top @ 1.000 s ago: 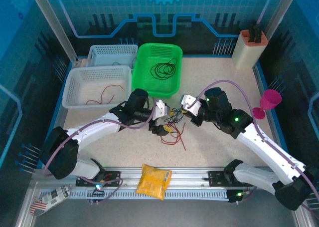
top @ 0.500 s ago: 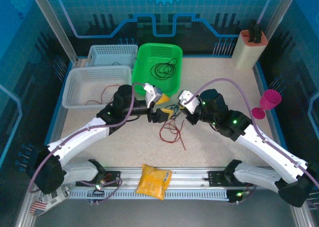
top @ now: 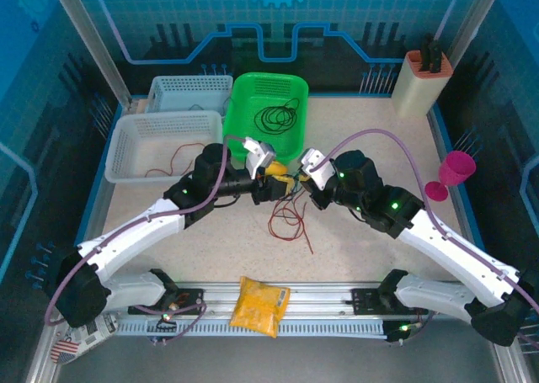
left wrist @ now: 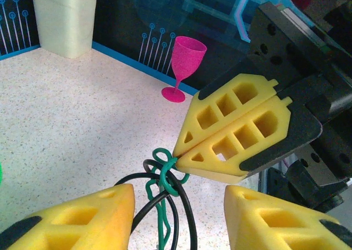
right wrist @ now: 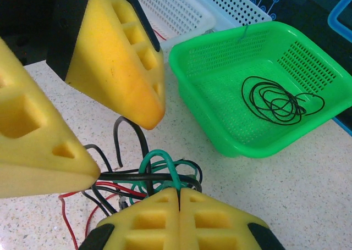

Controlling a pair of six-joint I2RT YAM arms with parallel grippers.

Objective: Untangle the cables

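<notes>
The cables (top: 290,191) form a small knot of green, black and red strands between my two grippers at mid table, and red ends (top: 286,223) trail toward the front. My right gripper (right wrist: 179,198) is shut on a green loop (right wrist: 165,162) of the knot. My left gripper (left wrist: 179,194) is open. Its yellow fingers (left wrist: 82,217) stand either side of the black strands (left wrist: 190,211) and the green cable (left wrist: 159,178), just below the right gripper (left wrist: 177,153). In the top view the left gripper (top: 274,183) and right gripper (top: 305,181) nearly meet.
Behind the grippers, a green basket (top: 253,88) holds a black coil (top: 278,114). To its left, a red wire (top: 181,156) lies in a white basket (top: 122,151). A pink goblet (top: 455,172) stands right, a cream holder (top: 425,80) back right, a yellow bag (top: 259,305) on the front rail.
My left gripper has risen at the knot, and its jaws have narrowed around the strands. The right gripper has stayed shut and has shifted slightly left and back with the tangle.
</notes>
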